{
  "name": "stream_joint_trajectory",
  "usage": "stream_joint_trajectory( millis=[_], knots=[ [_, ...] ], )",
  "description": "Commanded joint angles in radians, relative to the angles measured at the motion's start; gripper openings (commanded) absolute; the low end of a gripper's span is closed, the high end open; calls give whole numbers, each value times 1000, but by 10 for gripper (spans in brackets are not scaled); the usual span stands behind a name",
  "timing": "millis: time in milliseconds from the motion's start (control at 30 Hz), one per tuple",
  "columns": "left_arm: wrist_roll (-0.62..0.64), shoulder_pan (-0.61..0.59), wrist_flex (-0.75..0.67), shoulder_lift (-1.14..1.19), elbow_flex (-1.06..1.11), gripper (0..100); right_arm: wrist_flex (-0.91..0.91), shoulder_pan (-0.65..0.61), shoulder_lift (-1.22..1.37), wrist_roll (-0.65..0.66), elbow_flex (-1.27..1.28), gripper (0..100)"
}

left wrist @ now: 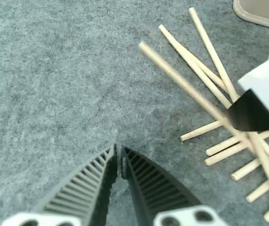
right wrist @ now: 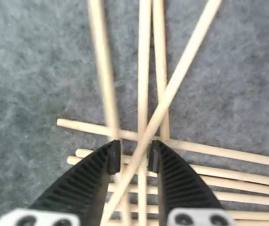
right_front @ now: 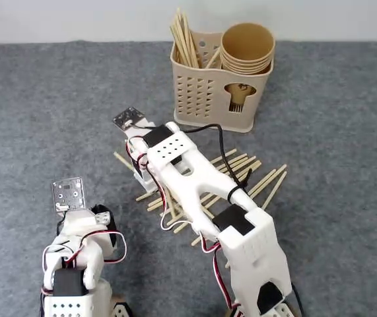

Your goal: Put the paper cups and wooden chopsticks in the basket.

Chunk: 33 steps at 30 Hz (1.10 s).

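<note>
Jaws of the right arm [right_front: 195,172] stand parted low over the loose wooden chopsticks [right wrist: 143,70]. One slanted stick crosses the gap between the tips without being clamped. On the left arm [right_front: 76,231] the jaws are closed on nothing, just above the grey worktop [right_front: 43,112] beside the scattered pile. Beyond the pile stands the basket [right_front: 201,99], which holds a stack of paper cups [right_front: 247,43] and a bundle of upright chopsticks [right_front: 185,39].
</note>
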Motion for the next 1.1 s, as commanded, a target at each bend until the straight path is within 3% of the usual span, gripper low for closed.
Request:
stream_joint_trajectory(
  millis=[0, 833, 967, 1067],
  knots=[
    [-5, -2, 3, -14, -19, 14, 7, 5, -13, -14, -12, 96],
    [-5, -2, 3, -14, -19, 14, -58, 33, 76, -12, -12, 91],
    [-5, -2, 3, -14, -19, 14, -61, 31, 62, -12, -21, 2],
    [-5, -2, 3, -14, -19, 14, -51, 31, 28, -12, -31, 6]
  ],
)
